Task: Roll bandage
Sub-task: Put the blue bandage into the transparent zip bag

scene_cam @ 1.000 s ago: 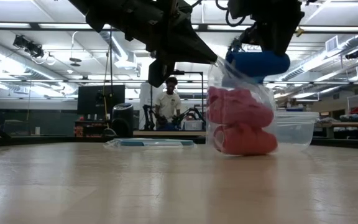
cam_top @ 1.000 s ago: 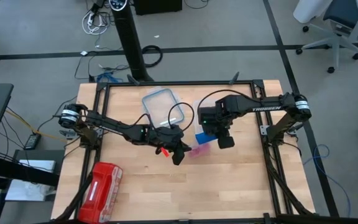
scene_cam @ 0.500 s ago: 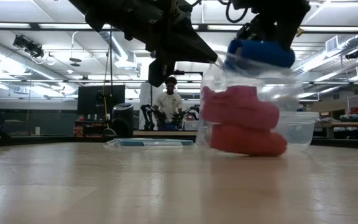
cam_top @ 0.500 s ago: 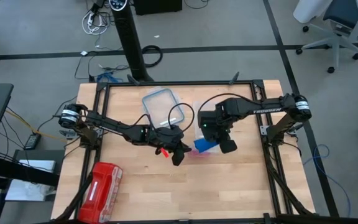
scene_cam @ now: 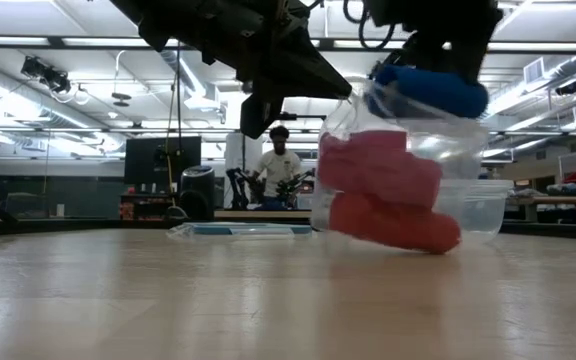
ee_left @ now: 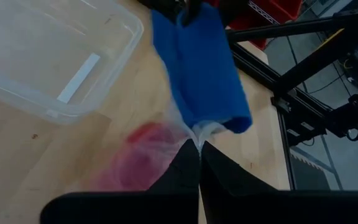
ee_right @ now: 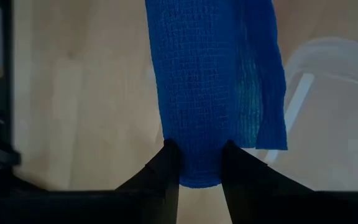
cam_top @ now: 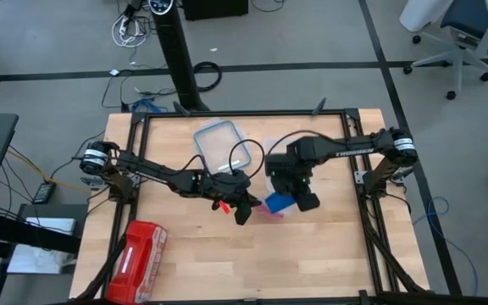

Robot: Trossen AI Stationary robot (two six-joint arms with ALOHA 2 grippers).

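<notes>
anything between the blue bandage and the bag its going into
Nothing visible. The right gripper holds the rolled blue bandage right at the clear bag's mouth, above the pink-red rolls, while the left gripper pinches the bag's edge.

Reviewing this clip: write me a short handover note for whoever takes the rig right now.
Left gripper: shut on the rim of the clear plastic bag holding the pink-red rolls, mid-table.
Right gripper: shut on the bright blue rolled fabric bandage, held at the bag's mouth.
Done: bandage is rolled.
To do: lower it into the bag, release. The clear plastic tub stands just behind, its blue-rimmed lid beside it.
</notes>
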